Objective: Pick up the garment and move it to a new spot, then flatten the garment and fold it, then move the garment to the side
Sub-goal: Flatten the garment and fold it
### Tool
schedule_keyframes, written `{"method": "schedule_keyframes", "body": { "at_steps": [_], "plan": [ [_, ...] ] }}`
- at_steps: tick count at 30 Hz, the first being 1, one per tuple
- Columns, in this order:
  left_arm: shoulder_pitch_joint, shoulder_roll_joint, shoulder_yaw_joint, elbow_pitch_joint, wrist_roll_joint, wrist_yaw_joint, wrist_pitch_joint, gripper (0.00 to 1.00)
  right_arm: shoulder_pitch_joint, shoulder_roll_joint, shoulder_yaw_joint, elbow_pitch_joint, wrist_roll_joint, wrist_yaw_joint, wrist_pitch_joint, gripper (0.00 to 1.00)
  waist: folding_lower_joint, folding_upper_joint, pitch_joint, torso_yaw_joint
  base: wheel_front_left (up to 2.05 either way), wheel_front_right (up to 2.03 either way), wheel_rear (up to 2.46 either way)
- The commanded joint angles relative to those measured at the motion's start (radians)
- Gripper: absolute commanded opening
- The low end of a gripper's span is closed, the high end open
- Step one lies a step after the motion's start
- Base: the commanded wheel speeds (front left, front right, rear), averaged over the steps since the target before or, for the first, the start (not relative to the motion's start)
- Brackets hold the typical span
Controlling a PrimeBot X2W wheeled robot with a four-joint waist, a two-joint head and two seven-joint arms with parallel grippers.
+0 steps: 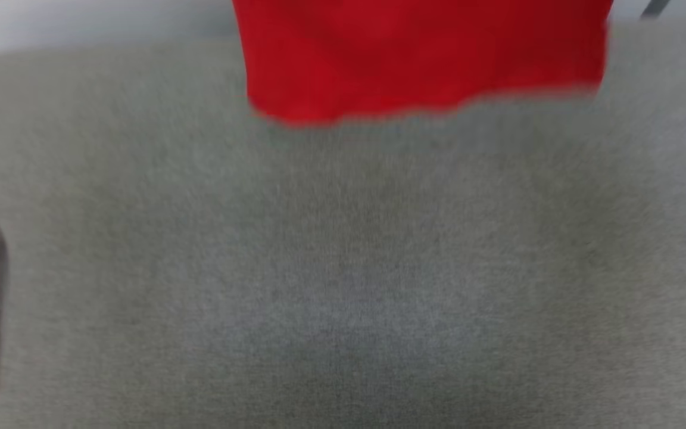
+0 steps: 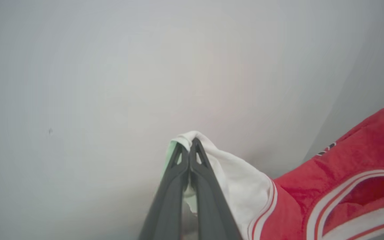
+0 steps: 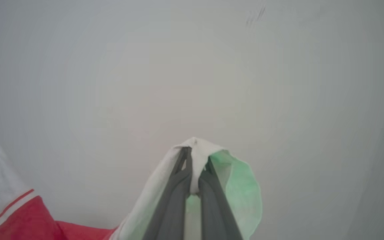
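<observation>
Our left gripper (image 2: pixel 188 143) clamps one white sleeve (image 2: pixel 242 180) of the red jersey (image 1: pixel 420 53), our right gripper (image 3: pixel 196 156) clamps the other, so it hangs above the grey surface (image 1: pixel 343 268); we judge these small sleeve-tip pinches could slip if swung, dropping it crumpled

- left gripper (image 2: pixel 188 144): both long dark fingers (image 2: pixel 165 206) squeezed right together, tips pinching the white sleeve of the garment (image 2: pixel 342 160)
- right gripper (image 3: pixel 196 156): same deal, fingers (image 3: pixel 212 206) clamped tight, white sleeve cloth bunched over the tips
</observation>
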Motion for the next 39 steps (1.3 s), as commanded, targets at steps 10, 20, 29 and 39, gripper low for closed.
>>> {"method": "schedule_keyframes", "body": {
  "at_steps": [10, 20, 29, 39],
  "plan": [
    [-0.2, -0.042, 0.013, 0.069, 0.056, -0.022, -0.52, 0.0, -0.214, -0.044, 0.092, 0.2, -0.306, 0.0, -0.561, 0.0, 0.0, 0.0, 0.397, 0.042, 0.0, 0.0, 0.0],
    [0.008, 0.02, -0.084, 0.085, -0.083, -0.03, -0.597, 0.0, -0.04, -0.059, 0.232, 0.345, -0.102, 0.0, -0.54, 0.0, 0.0, 0.0, 0.357, 0.069, 0.0, 0.0, 0.0],
    [0.273, 0.079, -0.168, 0.103, -0.191, -0.03, -0.498, 0.0, 0.181, -0.116, 0.303, 0.276, 0.215, 0.0, -0.345, 0.0, 0.0, 0.0, 0.222, 0.067, 0.0, 0.0, 0.0],
    [0.589, 0.208, -0.26, -0.041, -0.213, -0.025, -0.376, 0.0, 0.547, -0.308, 0.402, 0.018, 0.448, 0.0, -0.115, 0.0, 0.0, 0.0, 0.026, 0.057, 0.0, 0.0, 0.0]
  ]
}}
